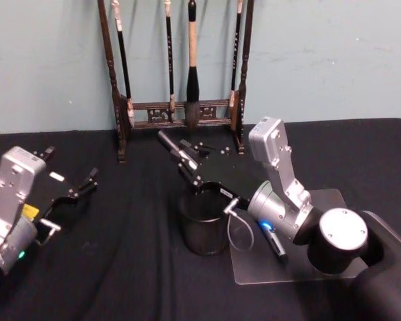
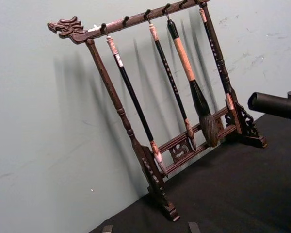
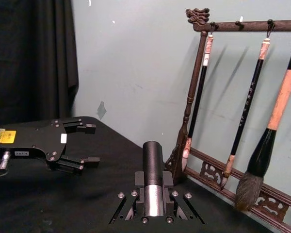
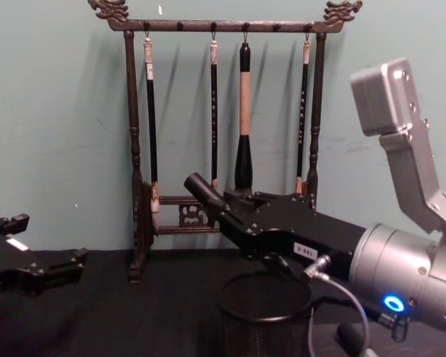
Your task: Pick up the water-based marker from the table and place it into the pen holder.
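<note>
My right gripper (image 1: 189, 166) is shut on the water-based marker (image 1: 170, 144), a black barrel that sticks out past the fingers, tilted up toward the back wall. It hangs just above the far rim of the pen holder (image 1: 204, 231), a round black mesh cup on the black table (image 1: 120, 274). From the chest, the marker (image 4: 201, 189) and gripper (image 4: 238, 216) sit over the pen holder (image 4: 266, 318). The right wrist view looks along the marker (image 3: 153, 158) clamped between the fingers (image 3: 136, 182). My left gripper (image 1: 87, 184) rests open at the table's left, apart from everything.
A tall dark wooden brush rack (image 1: 180, 110) with hanging brushes stands against the wall behind the cup. A dark grey mat lies right of the cup, with another dark pen (image 1: 274, 242) on it under my right arm.
</note>
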`<action>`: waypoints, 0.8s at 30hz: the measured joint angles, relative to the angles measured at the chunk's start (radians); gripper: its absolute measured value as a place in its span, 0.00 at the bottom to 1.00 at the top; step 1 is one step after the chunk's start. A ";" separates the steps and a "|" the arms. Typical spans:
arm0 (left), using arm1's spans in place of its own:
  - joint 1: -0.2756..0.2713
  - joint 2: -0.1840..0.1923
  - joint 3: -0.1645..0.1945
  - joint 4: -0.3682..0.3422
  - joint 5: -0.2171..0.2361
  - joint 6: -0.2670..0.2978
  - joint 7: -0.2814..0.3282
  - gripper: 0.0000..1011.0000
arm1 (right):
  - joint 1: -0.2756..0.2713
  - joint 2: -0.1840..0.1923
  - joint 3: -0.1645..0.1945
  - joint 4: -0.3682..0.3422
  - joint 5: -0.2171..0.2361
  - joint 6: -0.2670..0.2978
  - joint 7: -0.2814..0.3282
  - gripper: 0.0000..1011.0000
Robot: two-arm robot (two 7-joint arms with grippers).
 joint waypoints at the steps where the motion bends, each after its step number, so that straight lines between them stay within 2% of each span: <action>1: 0.000 0.000 0.000 0.000 0.000 0.000 0.000 1.00 | 0.000 0.000 0.000 0.000 0.000 0.000 0.000 0.21; 16: 0.000 0.000 0.000 0.000 0.000 0.000 0.000 1.00 | 0.000 0.000 0.002 0.000 0.000 -0.001 -0.001 0.21; 21: 0.000 0.000 0.000 0.000 0.000 0.000 0.000 1.00 | -0.001 0.000 0.003 -0.001 0.000 -0.002 -0.002 0.42; 24: 0.000 0.000 0.000 0.000 0.000 0.000 0.000 1.00 | -0.001 0.000 0.003 -0.001 0.000 -0.002 -0.002 0.48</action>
